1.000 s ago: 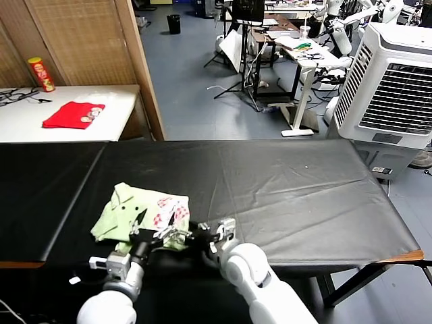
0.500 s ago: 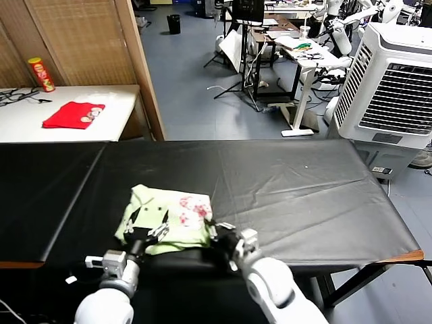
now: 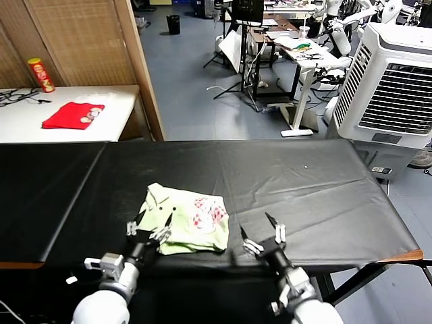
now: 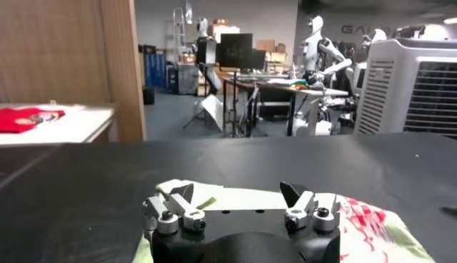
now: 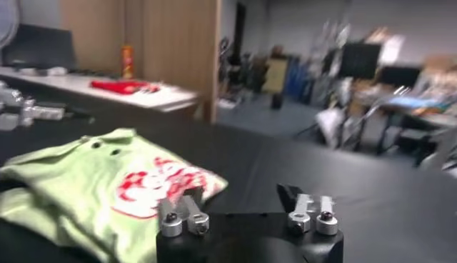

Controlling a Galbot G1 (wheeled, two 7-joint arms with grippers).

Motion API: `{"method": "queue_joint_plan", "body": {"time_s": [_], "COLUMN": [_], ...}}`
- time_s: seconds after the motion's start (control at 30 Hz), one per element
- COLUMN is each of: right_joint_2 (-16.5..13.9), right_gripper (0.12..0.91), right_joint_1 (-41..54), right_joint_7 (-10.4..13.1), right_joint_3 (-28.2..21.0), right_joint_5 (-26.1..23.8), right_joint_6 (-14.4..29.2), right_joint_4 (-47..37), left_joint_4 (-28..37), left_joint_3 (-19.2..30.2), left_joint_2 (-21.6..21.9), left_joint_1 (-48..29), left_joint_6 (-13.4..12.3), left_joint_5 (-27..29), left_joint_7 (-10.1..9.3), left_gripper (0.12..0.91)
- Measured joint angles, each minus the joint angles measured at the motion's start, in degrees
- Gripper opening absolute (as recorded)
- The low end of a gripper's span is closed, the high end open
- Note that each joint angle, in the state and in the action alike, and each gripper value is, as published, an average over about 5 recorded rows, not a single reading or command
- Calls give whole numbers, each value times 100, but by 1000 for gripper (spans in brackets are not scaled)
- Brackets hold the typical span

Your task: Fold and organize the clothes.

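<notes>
Two grippers sit at the near edge of the black tabletop (image 3: 304, 182), both with fingers spread and holding nothing. The left gripper (image 3: 150, 227) hovers over the near left corner of the T-shirt (image 3: 185, 217); in the left wrist view its fingertips (image 4: 182, 191) stand wide apart above the pale green cloth (image 4: 235, 200). Whether they touch the cloth cannot be told. The right gripper (image 3: 260, 234) is just to the right of the T-shirt and apart from it, above bare black tabletop; in its own wrist view the gripper (image 5: 243, 204) shows an open gap between its fingers, with the shirt (image 5: 107, 179) lying off to one side.

The T-shirt lies as a compact folded bundle on the near part of the tabletop, left of centre. Its collar end points far-left, and the red-and-pink printed graphic (image 3: 209, 211) faces up on the right half. The near edge of the bundle looks a little rumpled.

On a separate white table (image 3: 115, 111) at the far left lie a small red cloth (image 3: 73, 115) and an upright red and yellow can (image 3: 41, 73). At the far right stands a large white air cooler (image 3: 395, 88).
</notes>
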Motion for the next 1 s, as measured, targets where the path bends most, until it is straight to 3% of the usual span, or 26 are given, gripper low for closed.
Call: {"method": "queue_joint_plan", "body": {"time_s": [0.13,0.3,0.47,0.67,1.0], "right_joint_2": [6,7,53,149,176], "right_gripper": [798,798,798,798,798], "right_joint_1": [-588,-1238,-1830,-2364,-2616], "right_joint_7": [241,548,847,1214,1300], "right_joint_3": [232,501,635,636,633], "right_joint_5": [-79,-142,-176,-102,-91], "right_joint_6": [538,767,741,424,305], "right_joint_4": [190,454,737,1042,1210], "left_joint_4": [-136,-331,-580,-941,-1255], "left_joint_3": [-143,-391,-671,-974,-1113], "left_joint_2": [121,163,203,181,111], "left_joint_1": [239,731,1423,2240,2721], "left_joint_6": [-59,-316,-507,-536,-360], "left_joint_5": [-76,-154,-382,-569,-558], "left_joint_7": [-57,-177,-395,-447,-467], "left_gripper": [798,798,798,798,798]}}
